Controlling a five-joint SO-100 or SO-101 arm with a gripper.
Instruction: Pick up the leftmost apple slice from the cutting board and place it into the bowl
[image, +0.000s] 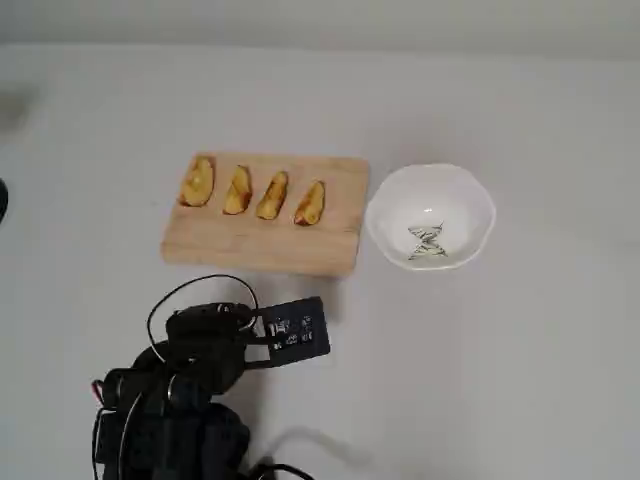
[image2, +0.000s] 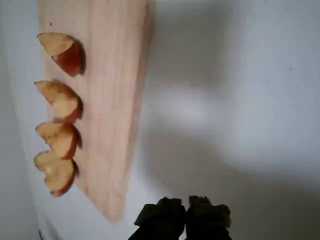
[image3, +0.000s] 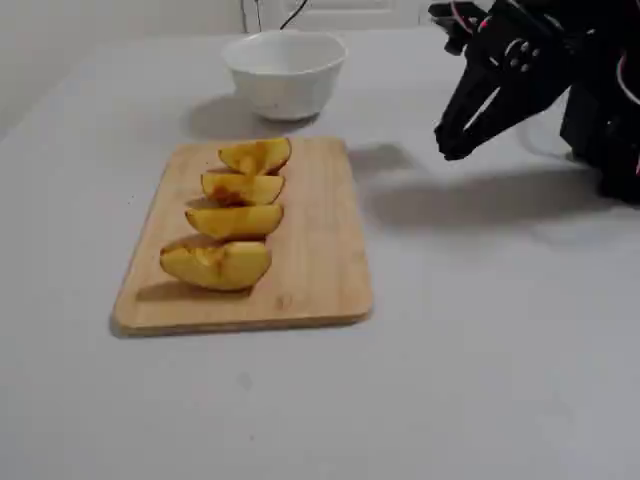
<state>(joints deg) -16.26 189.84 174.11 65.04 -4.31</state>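
Note:
The leftmost apple slice (image: 198, 182) is the broad, heart-shaped one at the left end of the row on the cutting board (image: 260, 245). It is the lowest slice in the wrist view (image2: 54, 172) and the nearest in the fixed view (image3: 215, 263). Three narrower wedges lie beside it. The white bowl (image: 430, 215) stands right of the board and holds nothing; it also shows in the fixed view (image3: 285, 72). My gripper (image3: 453, 148) hangs above the bare table beside the board, clear of every slice. Its fingers (image2: 184, 216) are shut together and hold nothing.
My folded arm (image: 195, 385) with its cables and black wrist module (image: 297, 330) sits on the table in front of the board. The cutting board's near edge (image2: 127, 150) lies left of my fingertips in the wrist view. The white table (image: 520, 350) surrounds everything.

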